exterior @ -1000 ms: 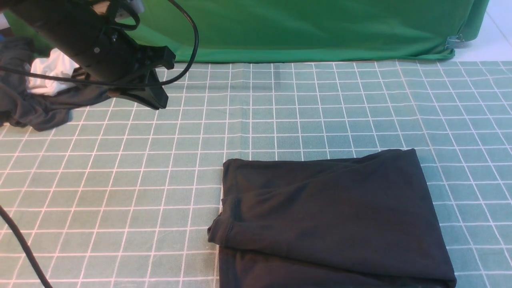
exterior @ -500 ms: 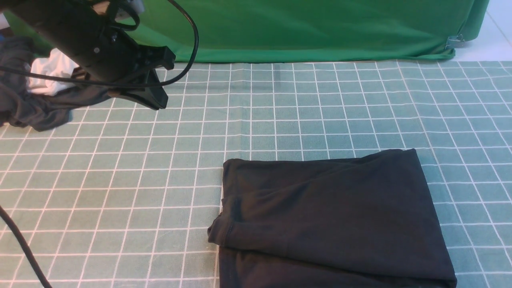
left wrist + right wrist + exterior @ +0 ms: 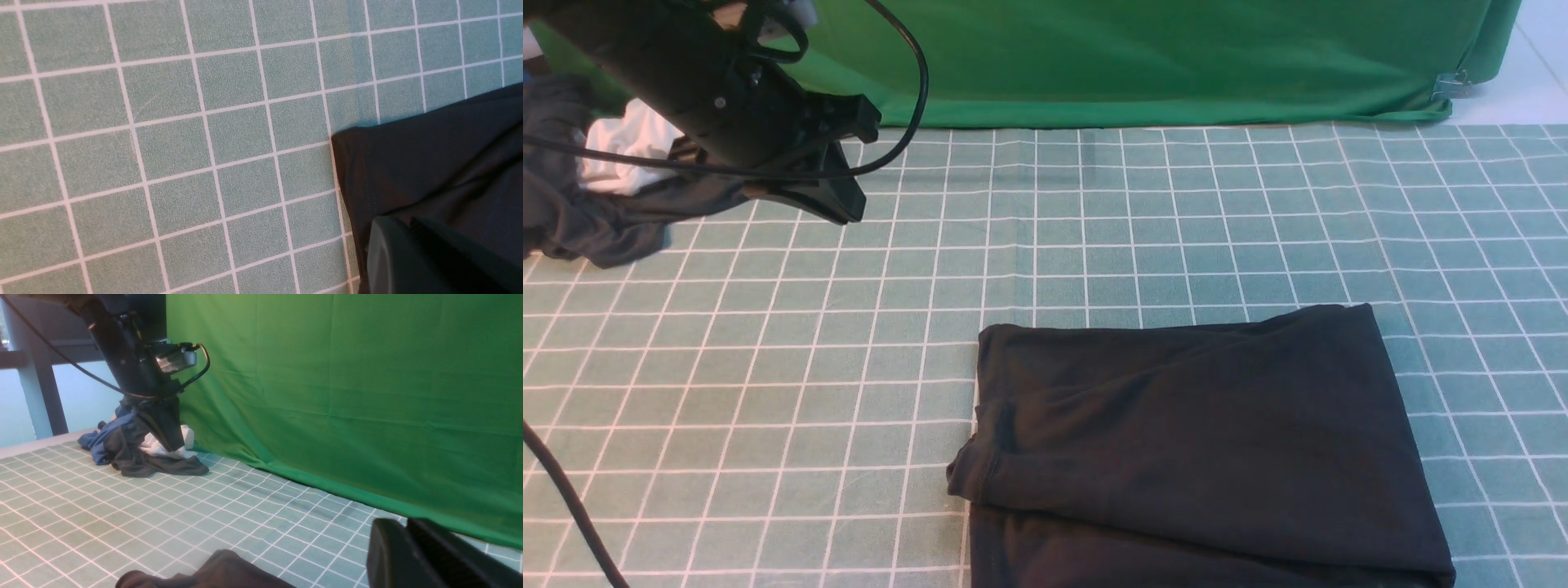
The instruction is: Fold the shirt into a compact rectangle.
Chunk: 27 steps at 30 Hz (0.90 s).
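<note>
Still nothing moved in the front view: folded shirt [image 3: 1201, 449] lies flat; left gripper [image 3: 837, 196] closed, right gripper [image 3: 429, 555] unclear.

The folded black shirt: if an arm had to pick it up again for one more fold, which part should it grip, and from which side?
Probably the shirt's left edge, near the protruding hem corner. The layers bunch there and stick out over the checked tablecloth, giving the fingers a lip to pinch. The left gripper, shut and raised to the far left, could come down from that side.
</note>
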Motion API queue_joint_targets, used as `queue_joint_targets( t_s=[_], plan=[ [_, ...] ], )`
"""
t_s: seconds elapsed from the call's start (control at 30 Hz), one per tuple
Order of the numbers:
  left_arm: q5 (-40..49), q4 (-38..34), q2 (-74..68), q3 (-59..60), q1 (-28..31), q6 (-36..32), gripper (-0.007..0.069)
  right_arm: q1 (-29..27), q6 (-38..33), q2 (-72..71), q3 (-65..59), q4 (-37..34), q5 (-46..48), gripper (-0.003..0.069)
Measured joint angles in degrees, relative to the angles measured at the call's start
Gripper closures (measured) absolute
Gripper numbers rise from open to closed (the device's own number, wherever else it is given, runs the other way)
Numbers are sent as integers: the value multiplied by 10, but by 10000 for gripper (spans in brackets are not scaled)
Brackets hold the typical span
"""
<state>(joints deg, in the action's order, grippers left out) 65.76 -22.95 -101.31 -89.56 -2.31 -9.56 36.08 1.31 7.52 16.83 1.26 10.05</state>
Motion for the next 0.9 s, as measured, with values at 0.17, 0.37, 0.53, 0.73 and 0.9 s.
queue_joint_targets(
  t_s=[0.17,0.37,0.53,0.73,0.9],
  plan=[
    [-8,2,0,0,0,-6,612,0,2,0,0,0,0,598],
    [-32,4,0,0,0,-26,612,0,2,-2,0,0,1,576],
    [-38,4,0,0,0,-13,612,-15,2,-31,-12,0,-1,561],
    [-56,4,0,0,0,-11,612,-129,2,-65,-93,0,2,550],
    [-52,4,0,0,0,-11,612,-222,2,-74,-155,0,53,539]
  ],
)
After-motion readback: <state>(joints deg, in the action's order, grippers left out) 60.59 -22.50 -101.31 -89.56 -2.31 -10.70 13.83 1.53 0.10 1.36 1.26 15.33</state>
